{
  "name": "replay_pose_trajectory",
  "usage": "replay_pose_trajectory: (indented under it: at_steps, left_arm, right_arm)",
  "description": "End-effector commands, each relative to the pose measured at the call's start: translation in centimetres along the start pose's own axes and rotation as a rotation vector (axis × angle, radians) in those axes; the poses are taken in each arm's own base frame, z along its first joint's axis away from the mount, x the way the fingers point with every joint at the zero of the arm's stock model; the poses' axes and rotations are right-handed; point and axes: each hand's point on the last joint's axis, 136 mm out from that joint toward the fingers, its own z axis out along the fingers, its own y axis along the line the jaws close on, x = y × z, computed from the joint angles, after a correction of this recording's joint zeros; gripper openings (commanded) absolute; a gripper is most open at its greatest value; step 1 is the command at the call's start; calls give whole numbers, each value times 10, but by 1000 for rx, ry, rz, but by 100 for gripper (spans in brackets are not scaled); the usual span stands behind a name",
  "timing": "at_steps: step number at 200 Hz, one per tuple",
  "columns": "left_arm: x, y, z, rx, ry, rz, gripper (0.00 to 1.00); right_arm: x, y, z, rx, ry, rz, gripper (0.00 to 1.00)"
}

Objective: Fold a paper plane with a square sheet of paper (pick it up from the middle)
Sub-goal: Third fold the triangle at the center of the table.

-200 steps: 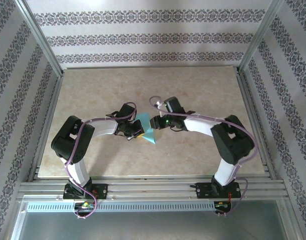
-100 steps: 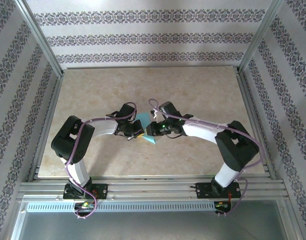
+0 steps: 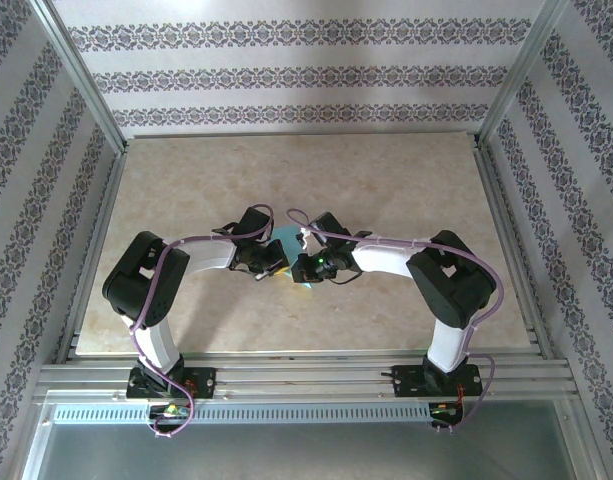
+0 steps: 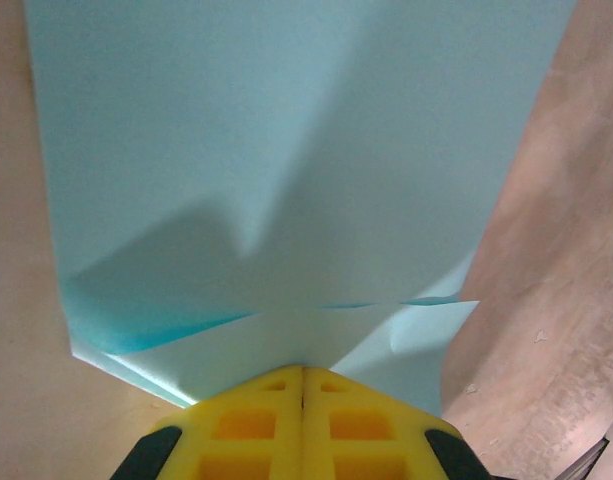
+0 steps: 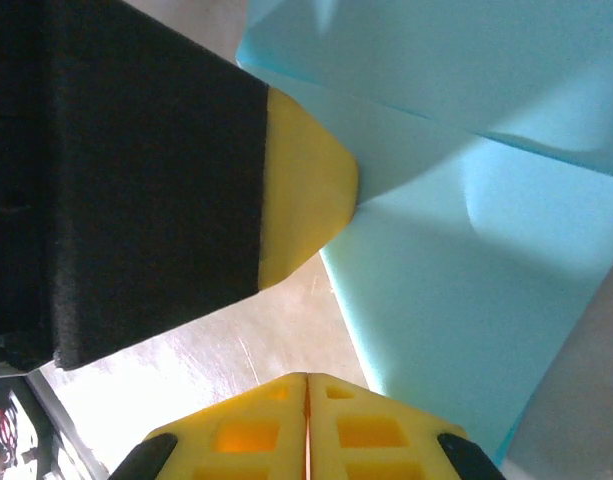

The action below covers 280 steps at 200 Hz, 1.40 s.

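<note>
My left gripper [image 4: 303, 375] is pinched tight on the near edge of the sheet of paper [image 4: 286, 150]. The sheet fans out ahead of its fingertips, creased and partly folded, over the table [image 4: 556, 280]. My right gripper [image 5: 307, 385] has its yellow pads pressed flat together. The blue sheet lies just ahead and to the right of them. My left arm's yellow-tipped finger [image 5: 304, 195] touches the paper directly ahead of my right fingertips.

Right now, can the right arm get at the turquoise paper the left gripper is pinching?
Likely yes. The right gripper is shut beside the turquoise paper with nothing between them; the left gripper, pinching the paper, crowds it closely.
</note>
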Motion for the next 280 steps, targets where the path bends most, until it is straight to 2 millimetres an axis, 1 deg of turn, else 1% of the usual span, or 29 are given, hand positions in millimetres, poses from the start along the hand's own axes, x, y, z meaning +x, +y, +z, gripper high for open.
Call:
replay_pose_trajectory:
  at_steps: [1,28,91,115,130,154,199,250,280]
  left_arm:
    - [6,28,8,-112,6,-6,1]
    - [7,30,9,-115,9,-7,1]
    - [7,29,8,-116,6,-6,1]
    - [7,32,8,-127,6,-7,1]
    - [7,33,8,-134,8,-5,1]
    - [7,34,8,-139,9,0,1]
    - [8,36,10,-147,14,5,1]
    - [6,32,9,-140,12,10,1]
    - [3,25,7,-124,7,22,1]
  right_arm:
    - [-1,-8,5,28,14,11,10]
    - [4,-15,9,40,32,21,10]
    - [6,-22,10,58,41,14,10]
    - [4,-24,5,80,34,-2,10]
    - [2,-22,1,89,31,-25,10]
    - [5,-25,-5,102,32,-42,11]
    - [6,-23,-13,65,34,-54,11]
    - [17,-32,-8,62,77,-49,11]
    - [21,-40,-4,83,92,-38,11]
